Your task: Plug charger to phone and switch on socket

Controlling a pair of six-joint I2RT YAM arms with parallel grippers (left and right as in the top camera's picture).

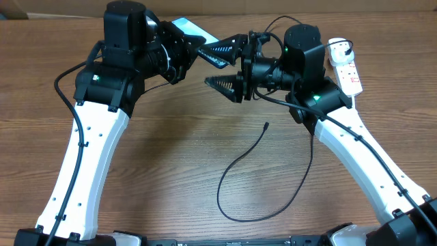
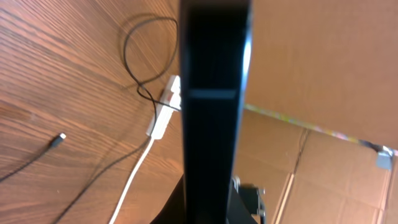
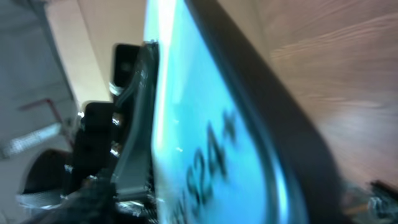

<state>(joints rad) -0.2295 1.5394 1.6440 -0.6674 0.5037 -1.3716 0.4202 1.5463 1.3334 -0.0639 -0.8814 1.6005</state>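
Observation:
The phone [image 1: 190,29], teal screen up, is held in the air at the back of the table by my left gripper [image 1: 194,46], which is shut on it. In the left wrist view its black edge [image 2: 214,74] fills the middle. My right gripper [image 1: 220,67] is wide open, its upper finger by the phone's near end; the screen [image 3: 205,143] fills its view, blurred. The charger's connector tip [image 1: 265,125] lies free on the table, and also shows in the left wrist view [image 2: 60,139]. The socket [image 1: 348,72] lies at the back right with the white plug head [image 1: 338,48] on it.
The black cable [image 1: 235,215] loops over the table's near middle and runs back under the right arm. The socket [image 2: 163,112] and its thick white cord [image 2: 134,180] show in the left wrist view. A cardboard wall [image 2: 323,74] stands behind the table.

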